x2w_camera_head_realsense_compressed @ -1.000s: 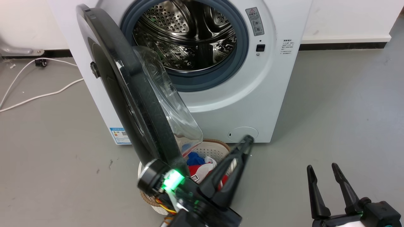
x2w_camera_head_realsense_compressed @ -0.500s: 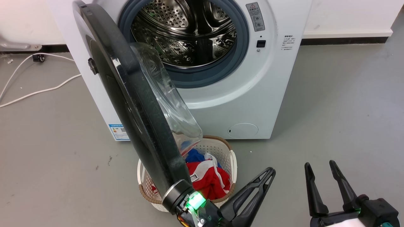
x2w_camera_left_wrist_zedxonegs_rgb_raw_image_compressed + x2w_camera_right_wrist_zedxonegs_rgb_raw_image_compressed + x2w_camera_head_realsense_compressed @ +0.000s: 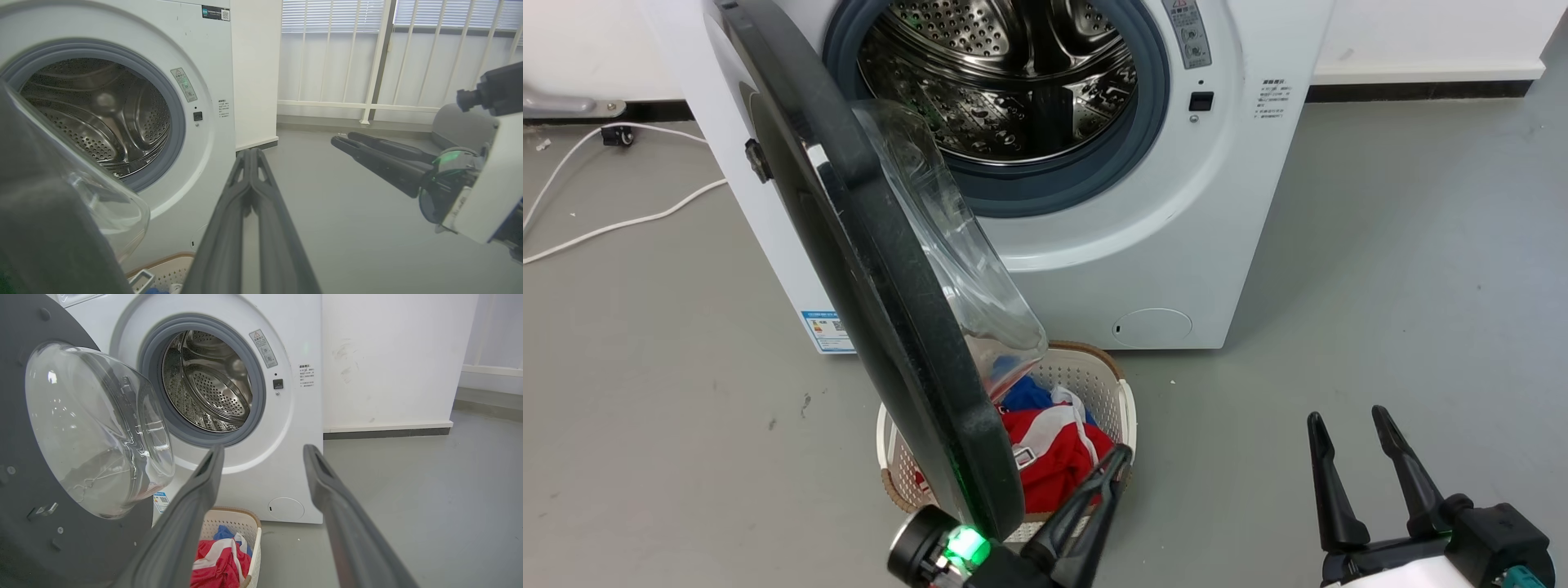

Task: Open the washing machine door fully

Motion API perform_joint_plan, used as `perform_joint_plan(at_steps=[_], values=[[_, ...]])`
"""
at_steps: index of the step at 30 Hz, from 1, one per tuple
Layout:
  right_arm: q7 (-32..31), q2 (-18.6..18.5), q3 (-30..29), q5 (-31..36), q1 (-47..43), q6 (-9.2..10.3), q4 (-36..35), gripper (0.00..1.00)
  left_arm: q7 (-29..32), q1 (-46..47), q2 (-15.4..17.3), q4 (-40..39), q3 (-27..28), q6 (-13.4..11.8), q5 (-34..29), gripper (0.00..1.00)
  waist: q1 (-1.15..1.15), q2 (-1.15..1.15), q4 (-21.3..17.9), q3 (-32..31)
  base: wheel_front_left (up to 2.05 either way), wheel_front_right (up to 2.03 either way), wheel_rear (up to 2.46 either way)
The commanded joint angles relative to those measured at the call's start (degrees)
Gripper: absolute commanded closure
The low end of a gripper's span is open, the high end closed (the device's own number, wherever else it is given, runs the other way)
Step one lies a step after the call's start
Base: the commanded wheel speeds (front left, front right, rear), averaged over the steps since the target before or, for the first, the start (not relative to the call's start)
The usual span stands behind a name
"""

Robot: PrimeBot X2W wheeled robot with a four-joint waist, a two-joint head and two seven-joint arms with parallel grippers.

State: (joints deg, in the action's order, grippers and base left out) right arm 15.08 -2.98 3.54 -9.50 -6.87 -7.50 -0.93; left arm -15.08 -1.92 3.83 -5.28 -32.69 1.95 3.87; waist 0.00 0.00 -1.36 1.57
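Observation:
The white washing machine (image 3: 1176,245) (image 3: 204,61) (image 3: 302,347) stands with its steel drum (image 3: 1013,73) exposed. The washing machine door (image 3: 882,269) (image 3: 41,228) (image 3: 81,555), black with a clear glass bowl (image 3: 94,428), is swung out on its left hinge, edge-on toward me. My left gripper (image 3: 1119,457) (image 3: 251,152) is shut on nothing. It sits just right of the door's near low edge, on the inner side; I cannot tell whether it touches. My right gripper (image 3: 1347,418) (image 3: 263,451) (image 3: 342,139) hangs open over the floor at lower right, apart from the door.
A white laundry basket (image 3: 1127,408) (image 3: 229,518) with red, white and blue clothes (image 3: 1054,457) stands on the floor under the door, in front of the machine. A white cable (image 3: 621,220) runs along the floor at left. Grey floor lies open at right.
My left gripper has pulled back from near the machine's round cap and swung left toward the door's low edge, fingers still together. The head view shifted a little. The right gripper has barely moved.

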Motion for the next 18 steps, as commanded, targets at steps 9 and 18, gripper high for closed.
perform_joint_plan(at_steps=[9,18], values=[[0.1,0.2,0.0,0.3,1.3,0.01,0.5,0.0,-0.1,1.1,-0.1,3.2,6.5,-0.6,1.2,1.0,0.0,0.0,0.1,1.0,0.0,0.0,0.0],[0.1,0.2,0.1,-0.1,0.9,0.01,0.9,0.0,-0.1,-0.2,-0.1,4.5,10.7,-0.5,1.2,1.0,0.0,0.0,1.3,0.8,0.0,0.0,0.0]])
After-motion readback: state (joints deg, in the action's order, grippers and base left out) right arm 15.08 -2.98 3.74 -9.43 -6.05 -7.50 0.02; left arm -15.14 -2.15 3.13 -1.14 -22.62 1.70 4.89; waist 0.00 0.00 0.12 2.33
